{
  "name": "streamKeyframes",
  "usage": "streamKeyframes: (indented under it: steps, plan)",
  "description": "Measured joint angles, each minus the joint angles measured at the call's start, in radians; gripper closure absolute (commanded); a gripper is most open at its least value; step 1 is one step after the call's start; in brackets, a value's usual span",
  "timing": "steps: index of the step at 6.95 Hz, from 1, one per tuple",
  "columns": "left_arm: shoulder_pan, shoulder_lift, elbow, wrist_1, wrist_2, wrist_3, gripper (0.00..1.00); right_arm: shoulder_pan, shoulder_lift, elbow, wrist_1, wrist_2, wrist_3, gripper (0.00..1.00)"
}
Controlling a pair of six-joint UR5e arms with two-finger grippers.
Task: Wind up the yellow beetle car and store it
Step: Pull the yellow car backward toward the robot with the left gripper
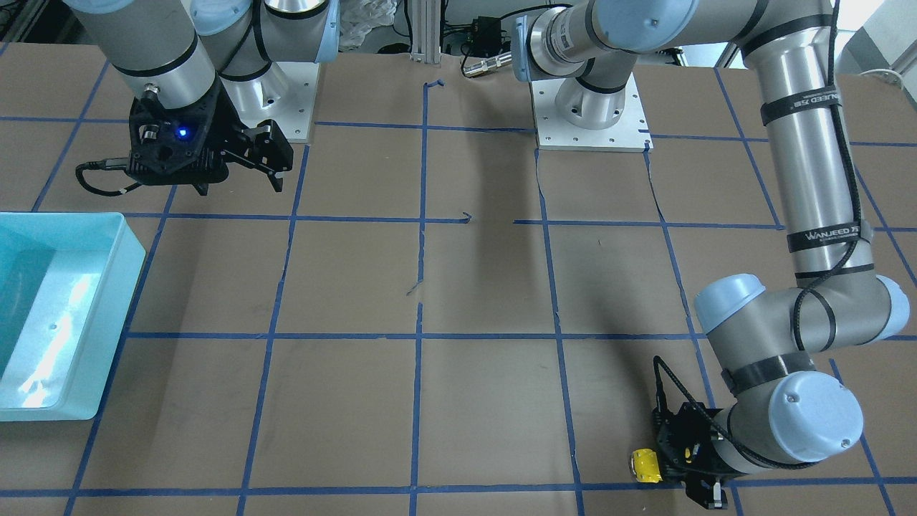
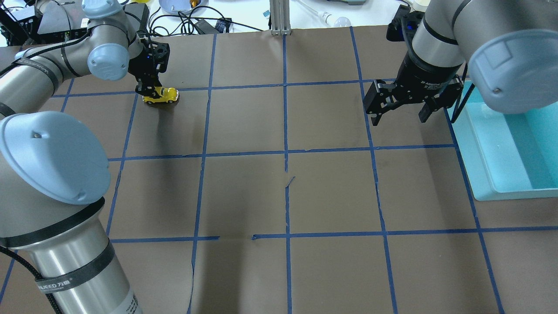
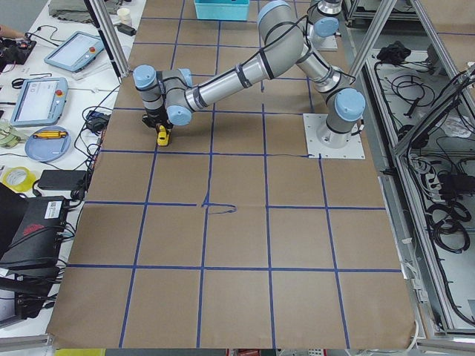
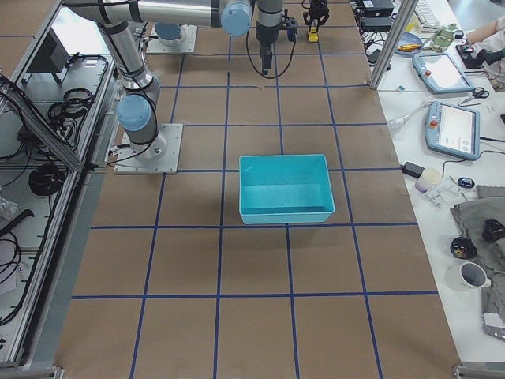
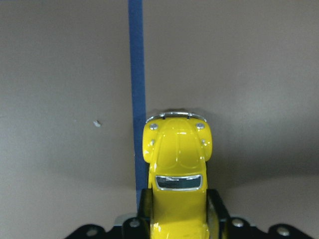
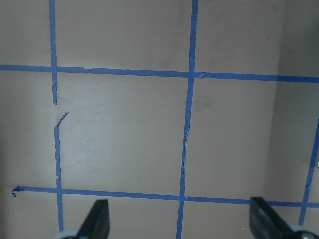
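The yellow beetle car is held just above the brown table at the far left of the overhead view, beside a blue tape line. My left gripper is shut on its rear. In the left wrist view the car fills the lower middle, its nose pointing away, its rear held between the fingers. It also shows in the front-facing view and the exterior left view. My right gripper hangs open and empty above the table, near the teal bin. Its two fingertips show wide apart.
The teal bin is empty and stands at the table's right side in the overhead view. Blue tape lines grid the brown paper. Operator desks with tablets and cables lie beyond the far edge.
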Motion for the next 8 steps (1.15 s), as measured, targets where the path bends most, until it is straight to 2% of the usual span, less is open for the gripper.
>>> streamKeyframes:
  steps: [8]
  plan:
    - [0.056, 0.001, 0.002, 0.0, -0.002, 0.085, 1.0, 0.0, 0.0, 0.001, 0.0, 0.0, 0.0, 0.0]
